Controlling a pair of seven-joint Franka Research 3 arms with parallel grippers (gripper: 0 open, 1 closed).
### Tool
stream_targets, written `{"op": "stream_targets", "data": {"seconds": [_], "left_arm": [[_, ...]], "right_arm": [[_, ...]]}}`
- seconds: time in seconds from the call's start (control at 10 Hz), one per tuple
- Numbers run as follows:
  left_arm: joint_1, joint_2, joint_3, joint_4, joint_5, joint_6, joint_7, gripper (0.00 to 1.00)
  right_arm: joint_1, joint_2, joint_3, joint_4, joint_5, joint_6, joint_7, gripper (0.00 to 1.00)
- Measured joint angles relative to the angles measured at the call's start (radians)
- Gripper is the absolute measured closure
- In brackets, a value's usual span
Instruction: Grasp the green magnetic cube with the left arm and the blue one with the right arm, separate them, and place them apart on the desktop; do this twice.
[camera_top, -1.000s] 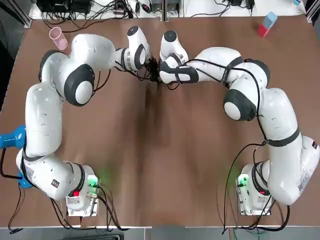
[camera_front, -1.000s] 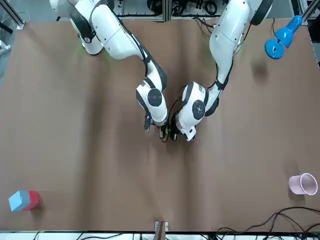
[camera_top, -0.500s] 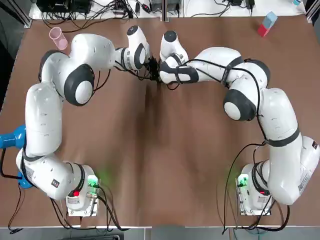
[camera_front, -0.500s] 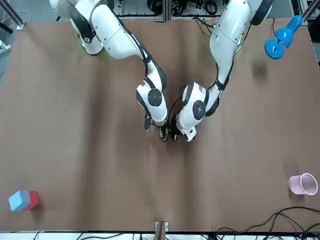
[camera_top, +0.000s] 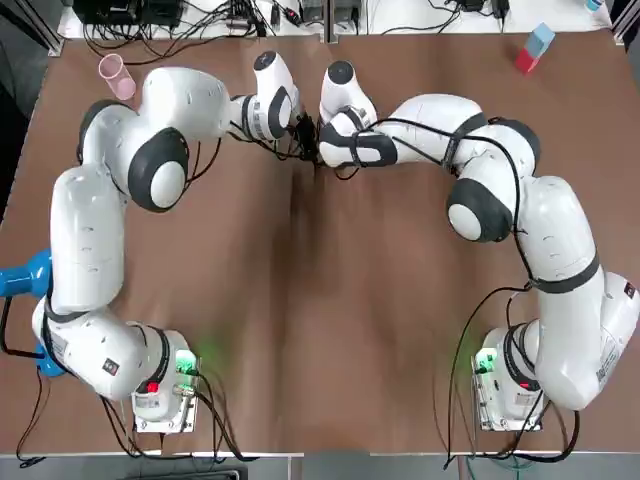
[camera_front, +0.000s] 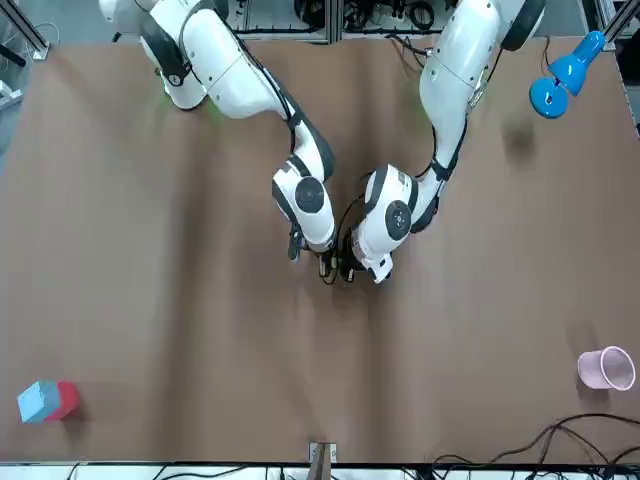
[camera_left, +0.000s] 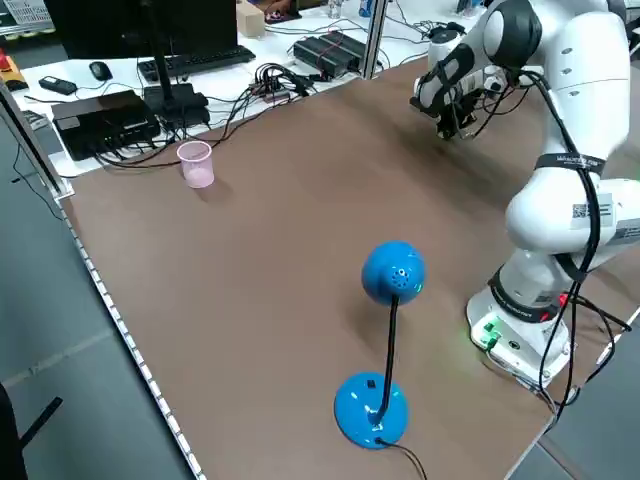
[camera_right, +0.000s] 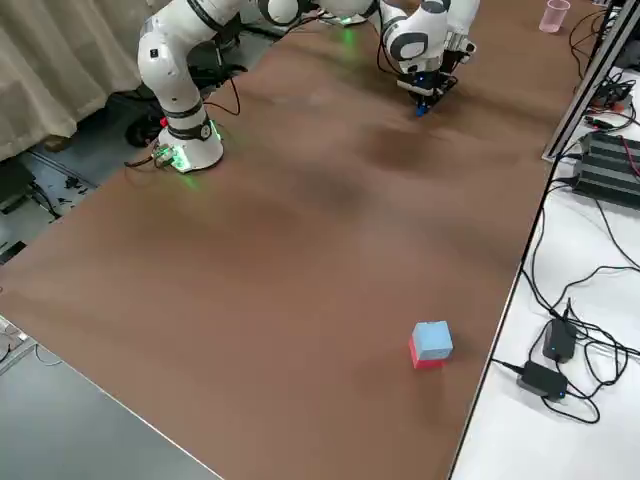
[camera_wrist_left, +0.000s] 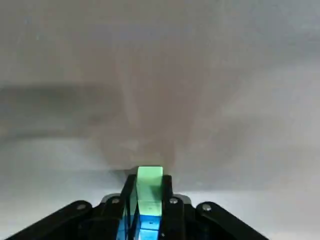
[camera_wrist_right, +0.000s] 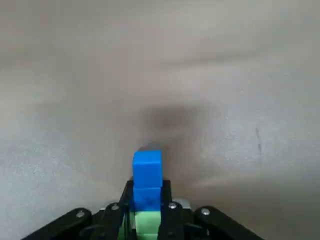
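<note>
Currently, left arm (camera_top: 180, 100): reaching across to the far middle of the worktop (camera_top: 320, 320), wrist pointing down, meeting the right arm tip to tip.
Left jaws: standing narrow, clamping the green cube (camera_wrist_left: 149, 190) on two opposite faces.
Right arm (camera_top: 480, 170): bending inward from the opposite side, ending just beside the left wrist.
Right jaws: standing narrow, clamping the blue cube (camera_wrist_right: 147, 172) on two opposite faces.
Green cube position: sitting between the left jaws, pressing face to face against the blue cube; appearing in the right wrist view as a green strip directly behind the blue one.
Blue cube position: sitting between the right jaws, adjoining the green cube; appearing in the left wrist view as a blue patch directly behind the green one.
Height: hanging low over the worktop where both arms are meeting; touching the surface or floating just above it, not determinable.
Pink cup (camera_top: 115, 75): standing upright near the far left corner, well apart from both arms.
Light-blue and red block pair (camera_top: 533, 48): lying joined near the far right corner, well apart from both arms.
Blue desk lamp (camera_left: 385, 350): standing at the left edge of the worktop, near the left arm's base.
</note>
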Motion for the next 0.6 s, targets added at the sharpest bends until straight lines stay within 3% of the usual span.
{"op": "stream_targets", "data": {"seconds": [0.6], "left_arm": [[0.042,-0.013,0.011,0.007,0.007,-0.051,0.027,0.77]], "right_arm": [[0.0,0.0,0.0,0.0,0.0,0.0,0.0,0.77]]}}
